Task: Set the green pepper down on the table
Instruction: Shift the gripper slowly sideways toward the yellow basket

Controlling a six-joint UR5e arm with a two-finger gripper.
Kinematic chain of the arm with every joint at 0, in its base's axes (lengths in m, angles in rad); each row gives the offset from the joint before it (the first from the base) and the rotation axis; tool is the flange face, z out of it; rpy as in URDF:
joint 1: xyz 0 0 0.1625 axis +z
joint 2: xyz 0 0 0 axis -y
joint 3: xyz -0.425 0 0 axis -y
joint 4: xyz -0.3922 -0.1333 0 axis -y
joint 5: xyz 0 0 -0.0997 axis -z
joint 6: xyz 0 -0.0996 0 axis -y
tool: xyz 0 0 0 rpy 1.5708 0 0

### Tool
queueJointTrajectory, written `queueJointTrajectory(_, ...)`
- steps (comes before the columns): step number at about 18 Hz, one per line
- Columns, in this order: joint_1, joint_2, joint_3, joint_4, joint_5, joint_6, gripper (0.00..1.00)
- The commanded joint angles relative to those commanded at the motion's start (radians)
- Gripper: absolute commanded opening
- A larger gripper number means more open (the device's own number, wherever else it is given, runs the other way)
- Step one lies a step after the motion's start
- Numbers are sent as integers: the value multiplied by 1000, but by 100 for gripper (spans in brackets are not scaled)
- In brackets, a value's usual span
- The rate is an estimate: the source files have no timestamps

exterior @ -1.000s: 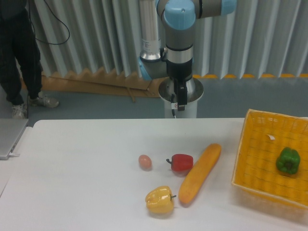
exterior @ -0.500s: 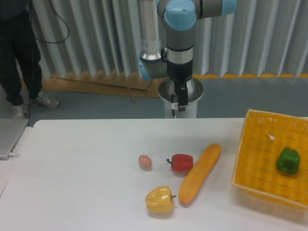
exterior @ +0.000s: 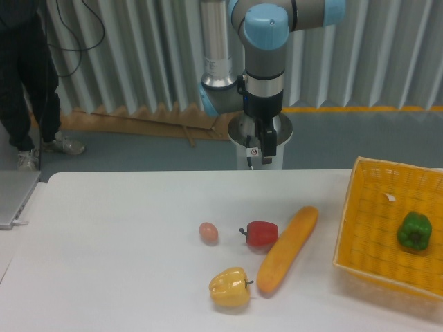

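From my remote station I saw the gripper (exterior: 266, 146) hanging high above the far edge of the table (exterior: 118, 235), holding nothing. Its fingers looked close together, but I could not tell for sure whether they were shut. The green pepper (exterior: 414, 231) lay inside the yellow basket (exterior: 374, 207), well apart from the gripper, to the right in the view and nearer to the camera. It is blocky, so I judged it has no clear long axis. The arm would need to travel right and down to reach it. I could read no brand or writing; a small label on the gripper was too small.
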Motion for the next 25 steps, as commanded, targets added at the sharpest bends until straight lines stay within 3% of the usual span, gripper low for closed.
queueJointTrajectory(11,49,3,0,-2,-40,-28,100)
queueJointTrajectory(25,51,-2,0,2,-38,-29,100)
